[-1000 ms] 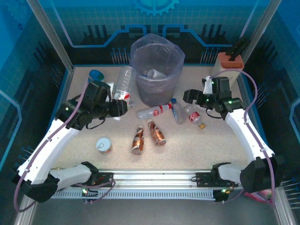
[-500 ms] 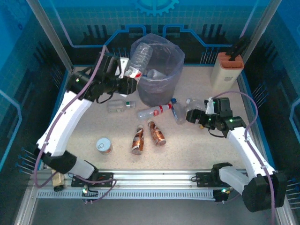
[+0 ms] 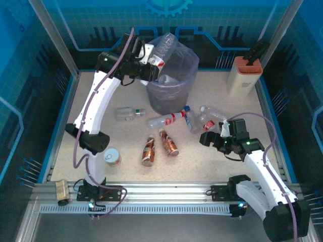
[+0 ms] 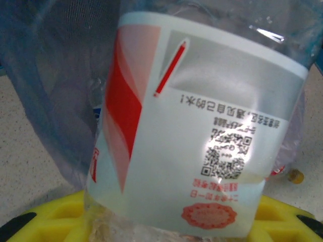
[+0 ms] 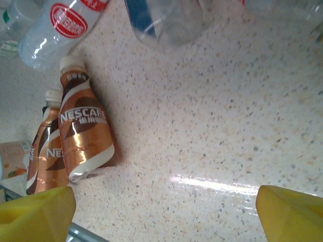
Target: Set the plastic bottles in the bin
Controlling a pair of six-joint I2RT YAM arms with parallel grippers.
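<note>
Bottle (image 3: 162,49), clamped in the left gripper (image 3: 149,56), tilts over the bin (image 3: 174,96) at its left rim; right gripper (image 3: 207,137) hangs spread, well apart.

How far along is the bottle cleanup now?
A clear bottle lies in the bin. The left claw holds a red-labelled bottle over its rim. About seven remain on the table: two copper-brown bottles, a lone clear bottle, and a cluster by the bin. The right claw hovers open, empty.

Arms (image 3: 93,106): white links, blk joints, purple cables (image 3: 74,151), green LEDs (image 3: 247,142); fingertips (image 5: 38,209) yellow w/ blk corners.
</note>
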